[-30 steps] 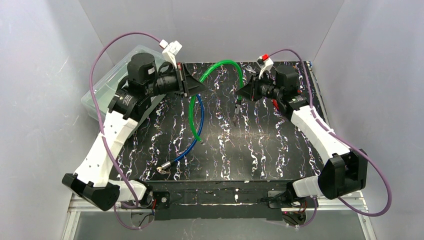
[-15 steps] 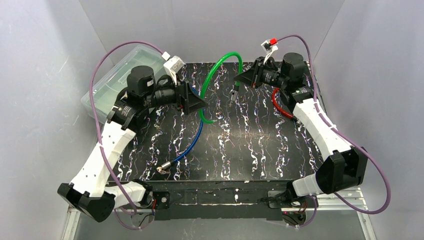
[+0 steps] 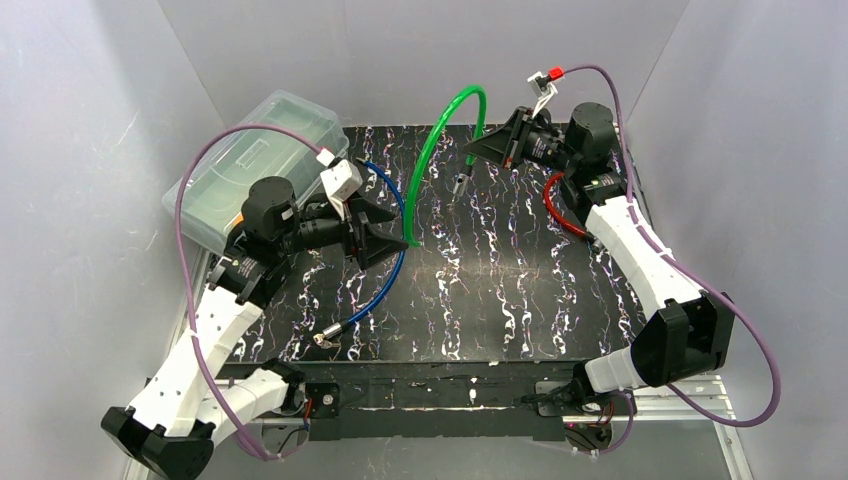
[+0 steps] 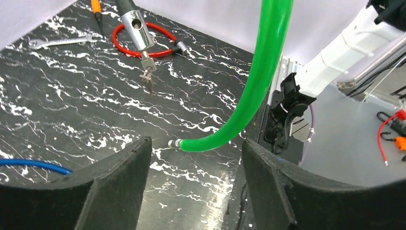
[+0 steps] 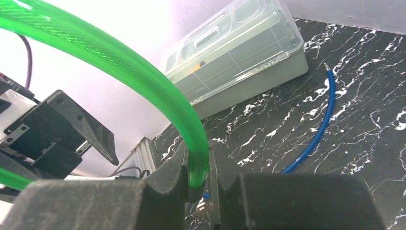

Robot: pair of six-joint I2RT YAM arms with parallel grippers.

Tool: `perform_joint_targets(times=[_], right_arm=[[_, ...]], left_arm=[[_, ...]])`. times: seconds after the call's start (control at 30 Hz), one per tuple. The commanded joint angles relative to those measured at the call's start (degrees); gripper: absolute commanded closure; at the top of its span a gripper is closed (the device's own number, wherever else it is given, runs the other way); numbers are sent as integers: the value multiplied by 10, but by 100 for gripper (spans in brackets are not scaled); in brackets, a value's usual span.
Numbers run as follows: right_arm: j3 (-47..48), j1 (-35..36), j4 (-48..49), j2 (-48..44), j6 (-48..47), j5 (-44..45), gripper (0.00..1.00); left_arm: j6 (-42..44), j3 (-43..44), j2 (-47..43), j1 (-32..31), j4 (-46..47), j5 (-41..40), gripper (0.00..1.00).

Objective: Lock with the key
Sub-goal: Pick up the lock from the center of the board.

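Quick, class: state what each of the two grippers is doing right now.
Left gripper: open, holding nothing; the free end of the green plastic-coated cable lies beyond its fingers.
Right gripper: shut on the green plastic-coated cable.

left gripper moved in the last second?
Yes. The left gripper has pulled back toward the near edge, away from the plastic box, letting go of the green cable.

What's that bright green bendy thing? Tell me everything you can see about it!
The green cable is a thick, shiny, see-through plastic-coated cable lock, bent into a tall arch above the black marbled table. The right end effector pinches it near one end, holding it up in the air. Its other end hangs down just over the table and finishes in a small silver metal tip. The left end effector is open below it, not touching.
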Motion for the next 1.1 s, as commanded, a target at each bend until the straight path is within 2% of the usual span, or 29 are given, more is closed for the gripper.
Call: perform_joint_targets(times=[0.0,0.13,0.33,0.47,0.5,0.57,0.63,0.8,0.83,0.93,1.07], right_arm=[[27,-1,69,-1,54,-15,99],[21,-1,70,-4,60,-16,99],[10,-1,70,-9,60,-16,99],[6,-1,69,-11,59,-16,99],[5,-1,69,-12,60,-17,99],[2,-1,71,-12,62,-19,99],[-4,-1,79,-13,70,-23,99],[-48,3,146,-12,125,-42,99],[-62,7,167,-11,135,-51,99],[-83,17,199,-13,139,-76,99],[-100,31,226,-20,142,-97,99]], left_arm=[[41,-4,-11,-7,44,23,36],[47,8,-3,-25,47,24,37],[109,3,-4,-83,47,4,28],[132,3,2,-111,47,11,28],[135,4,4,-116,47,10,34],[135,9,10,-121,45,8,55],[140,14,15,-121,44,4,70],[164,33,22,-126,46,1,92],[167,43,24,-131,55,-7,100],[159,54,27,-139,139,-56,100],[160,87,56,-150,164,-87,100]])
